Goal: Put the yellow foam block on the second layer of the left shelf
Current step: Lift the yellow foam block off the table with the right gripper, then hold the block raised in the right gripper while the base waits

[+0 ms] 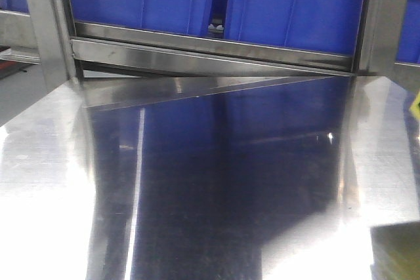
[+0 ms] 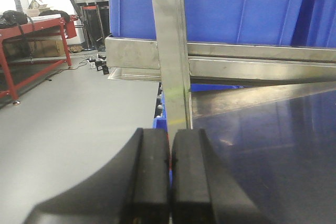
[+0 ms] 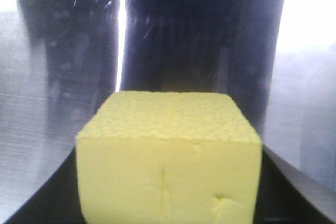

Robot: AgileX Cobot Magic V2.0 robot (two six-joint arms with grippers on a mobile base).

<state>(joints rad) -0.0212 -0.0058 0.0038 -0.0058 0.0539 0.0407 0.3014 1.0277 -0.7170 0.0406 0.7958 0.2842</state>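
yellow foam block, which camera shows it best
The right wrist view: the yellow foam block fills the lower frame, top and front face close and clear. The front view shows at most a yellow sliver at its right edge. The left wrist view does not show it.

Blue bins [image 1: 289, 11] on a steel rack [image 1: 197, 47] above a shiny tabletop [image 1: 216, 188]; grey floor [image 2: 68, 119], red bench [image 2: 31, 27] beyond

The front view looks low across the counter [image 1: 197, 195] at blue bins [image 1: 315, 11]. The left wrist view, past the left claw [image 2: 169, 174], shares those bins. The right wrist view sits close on the block [image 3: 168, 156].
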